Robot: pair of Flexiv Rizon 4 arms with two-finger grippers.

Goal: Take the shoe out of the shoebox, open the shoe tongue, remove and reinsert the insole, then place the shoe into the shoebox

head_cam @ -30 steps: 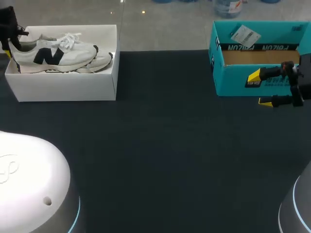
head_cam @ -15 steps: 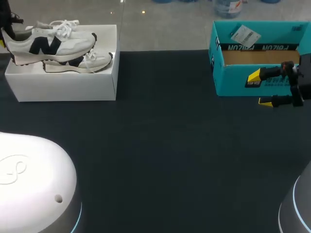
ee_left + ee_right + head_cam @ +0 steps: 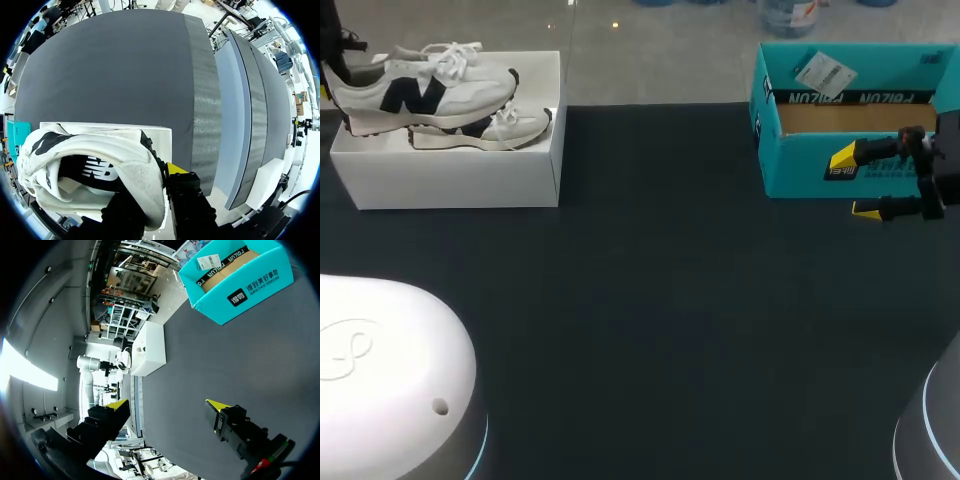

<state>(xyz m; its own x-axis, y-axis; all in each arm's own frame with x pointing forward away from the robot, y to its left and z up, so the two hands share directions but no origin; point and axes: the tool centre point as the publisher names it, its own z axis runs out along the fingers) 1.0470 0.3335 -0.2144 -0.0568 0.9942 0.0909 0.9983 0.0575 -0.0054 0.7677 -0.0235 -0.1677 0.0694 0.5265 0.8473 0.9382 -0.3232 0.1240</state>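
Observation:
A white sneaker [image 3: 420, 90] with a black side mark hangs just above the white shoebox [image 3: 450, 175] at the table's far left. My left gripper [image 3: 332, 70] is shut on its heel. In the left wrist view the heel collar of the sneaker [image 3: 100, 165] sits between the fingers of my left gripper [image 3: 150, 182], with one yellow tip showing and the other hidden behind the shoe. A second white sneaker [image 3: 510, 128] lies in the box under the first. Far to the right, my right gripper [image 3: 853, 184] stands open and holds nothing.
An open teal cardboard box [image 3: 800, 170] stands at the back right, just behind my right gripper [image 3: 167, 405]; it also shows in the right wrist view as the teal box [image 3: 235, 280]. The dark table mat [image 3: 650, 320] stretches between the two boxes.
My left gripper has lifted the sneaker up and slightly left, out of the shoebox, leaving the second sneaker uncovered. My right arm has not moved.

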